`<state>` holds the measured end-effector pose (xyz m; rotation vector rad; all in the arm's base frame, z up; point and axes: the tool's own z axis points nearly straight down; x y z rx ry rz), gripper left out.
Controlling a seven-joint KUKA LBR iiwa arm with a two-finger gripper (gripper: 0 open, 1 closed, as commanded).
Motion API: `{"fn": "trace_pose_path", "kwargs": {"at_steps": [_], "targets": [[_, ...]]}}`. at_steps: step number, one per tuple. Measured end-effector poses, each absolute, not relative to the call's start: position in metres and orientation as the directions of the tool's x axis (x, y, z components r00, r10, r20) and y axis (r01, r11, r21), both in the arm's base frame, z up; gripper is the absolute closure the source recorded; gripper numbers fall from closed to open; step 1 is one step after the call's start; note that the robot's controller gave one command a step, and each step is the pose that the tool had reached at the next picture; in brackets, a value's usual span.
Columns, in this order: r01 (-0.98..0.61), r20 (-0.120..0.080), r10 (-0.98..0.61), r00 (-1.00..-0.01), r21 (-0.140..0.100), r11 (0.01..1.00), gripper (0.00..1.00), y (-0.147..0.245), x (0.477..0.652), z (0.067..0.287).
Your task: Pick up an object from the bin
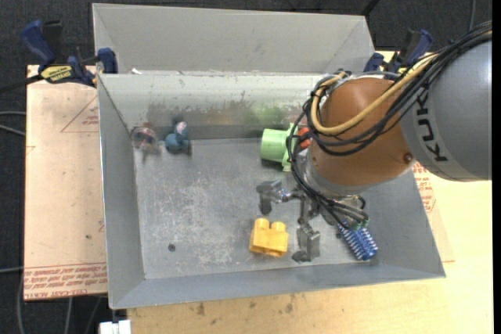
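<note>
Low over grey metal bin (196, 199) — pincer (287, 220) splayed beside studded yellow brick (268, 238).

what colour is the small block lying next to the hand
The block is yellow; the camera view shows it best.

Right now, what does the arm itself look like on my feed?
A thick grey rounded arm with black KUKA lettering, ending in a smooth orange-brown dome cover. Black and yellow cables loop over the dome. Below it sit dark metal fingers.
</note>
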<state>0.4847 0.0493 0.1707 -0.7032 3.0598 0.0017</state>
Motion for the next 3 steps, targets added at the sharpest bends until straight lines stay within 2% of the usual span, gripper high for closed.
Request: {"fn": "trace_pose_path", "kwargs": {"at_steps": [1, 2, 3], "targets": [[-0.437, 0.004, -0.437, -0.899, 0.003, 0.899, 0.0, 0.042, 0.51, 0.071], [-0.438, -0.001, -0.438, -0.899, 0.001, 0.899, 1.0, 0.042, 0.511, 0.075], [-0.447, -0.01, -0.447, -0.894, -0.005, 0.894, 1.0, 0.008, 0.503, 0.257]]}}
